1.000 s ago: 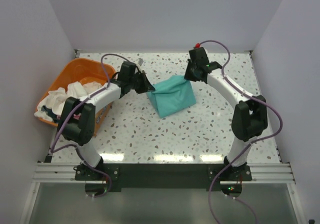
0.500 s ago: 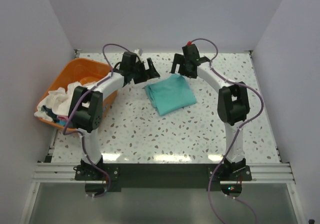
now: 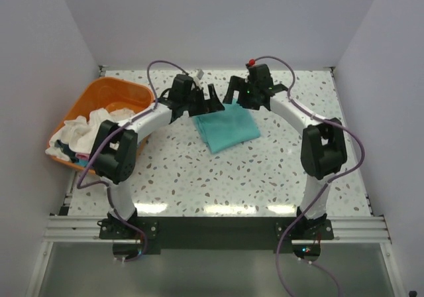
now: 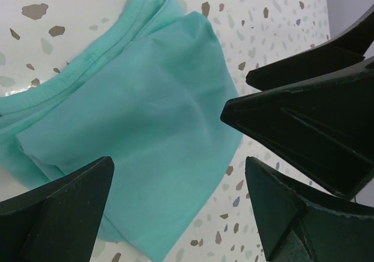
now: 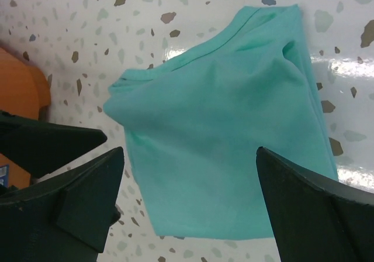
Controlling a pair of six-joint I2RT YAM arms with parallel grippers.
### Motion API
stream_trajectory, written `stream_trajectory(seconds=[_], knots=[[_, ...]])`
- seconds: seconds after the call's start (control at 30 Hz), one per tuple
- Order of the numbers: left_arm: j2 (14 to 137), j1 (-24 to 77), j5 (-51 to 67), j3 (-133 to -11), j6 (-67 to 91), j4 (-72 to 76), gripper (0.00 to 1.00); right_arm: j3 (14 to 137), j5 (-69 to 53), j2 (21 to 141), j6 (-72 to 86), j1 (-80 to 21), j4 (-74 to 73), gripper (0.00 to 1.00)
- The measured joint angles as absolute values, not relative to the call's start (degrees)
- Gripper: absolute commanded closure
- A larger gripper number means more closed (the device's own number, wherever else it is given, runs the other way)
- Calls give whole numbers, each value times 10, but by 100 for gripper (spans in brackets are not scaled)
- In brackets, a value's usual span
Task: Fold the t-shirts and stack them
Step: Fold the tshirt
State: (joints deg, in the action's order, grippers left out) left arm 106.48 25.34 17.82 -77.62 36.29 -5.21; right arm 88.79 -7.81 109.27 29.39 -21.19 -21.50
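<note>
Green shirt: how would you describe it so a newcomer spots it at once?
Start at the speckled table; near its far edge, centred, lies the shirt. It alone is folded and mint-green; the other clothes are a mostly white heap in the orange basket.

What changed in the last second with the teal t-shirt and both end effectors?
The left end effector and right end effector both let go of the folded teal t-shirt, which dropped from a raised hump to lie flat. Both then drew closer together above its far edge, open. The orange plastic basket of white garments stayed put.
</note>
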Motion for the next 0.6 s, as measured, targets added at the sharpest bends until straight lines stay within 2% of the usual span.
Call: stream_trajectory(seconds=[0.13, 0.33, 0.47, 0.6], knots=[[1120, 249, 184, -792, 362, -48, 0, 907, -96, 1144, 295, -212, -211, 1], [1202, 229, 191, -815, 359, -50, 0, 1000, -98, 1262, 274, -211, -219, 1], [1205, 218, 187, -825, 357, -49, 0, 1051, -98, 1317, 255, -210, -220, 2], [1207, 212, 187, -825, 348, -48, 0, 1062, -98, 1318, 241, -210, -218, 2]])
